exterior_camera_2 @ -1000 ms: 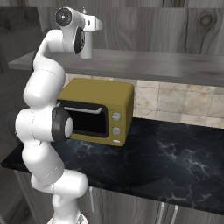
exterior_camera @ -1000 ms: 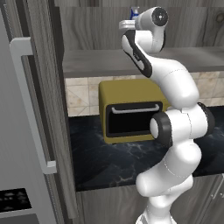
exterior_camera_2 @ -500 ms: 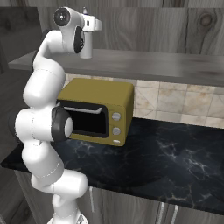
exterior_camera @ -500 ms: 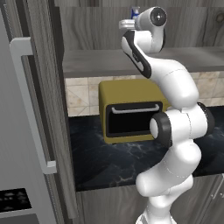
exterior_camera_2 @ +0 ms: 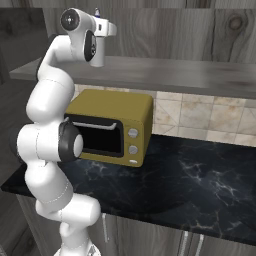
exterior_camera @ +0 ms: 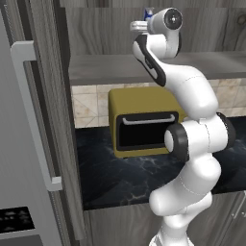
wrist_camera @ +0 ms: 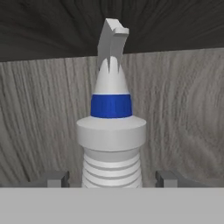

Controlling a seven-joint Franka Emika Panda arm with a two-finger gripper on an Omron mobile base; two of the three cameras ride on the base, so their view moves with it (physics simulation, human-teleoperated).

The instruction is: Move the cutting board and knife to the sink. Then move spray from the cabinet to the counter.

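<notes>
In the hand view the gripper has its two grey fingertips low in the frame, one at lower left and one at lower right, standing apart with the spray between them. A strip of the grey wood surface shows between each tip and the ribbed white body of the bottle, so neither tip touches it in this view. The bottle fills the middle of the frame, with a broad white shoulder, a blue collar above it and a white trigger nozzle reaching to the upper centre. Behind it lies the grey wood-grain back of the cabinet, with the darker underside of the cabinet's top across the top of the frame.

In the left base view the hand is at the top centre, and a bit of the blue-and-white nozzle shows just left of the wrist against the cabinet. The white arm curves down from there to the lower right of the frame. In the right base view the hand is at the upper left, above the shelf board. A yellow oven stands on the black veined counter at the left centre, under the shelf, with beige tiles on the wall behind. A grey fridge door with a long handle fills the left edge of the left base view
</notes>
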